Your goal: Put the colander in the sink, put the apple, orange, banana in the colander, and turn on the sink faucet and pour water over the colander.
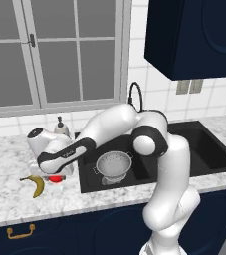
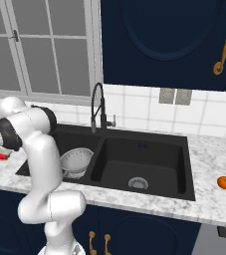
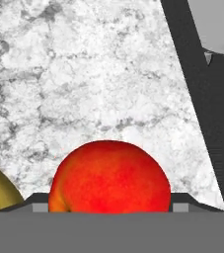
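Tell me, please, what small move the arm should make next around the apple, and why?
Probably close the end effector on the apple: the fruit sits on the counter right at the fingertips, beside the banana, while the colander already rests in the sink.

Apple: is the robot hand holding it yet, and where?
It cannot be told. The gripper is down around the apple on the counter, but whether its fingers press the apple's sides is hidden.

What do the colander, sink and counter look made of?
Colander: shiny silver metal, perforated wall.
Sink: matte black, no gloss; composite or coated metal, can't tell.
Counter: white-grey veined stone, marble-like, polished.
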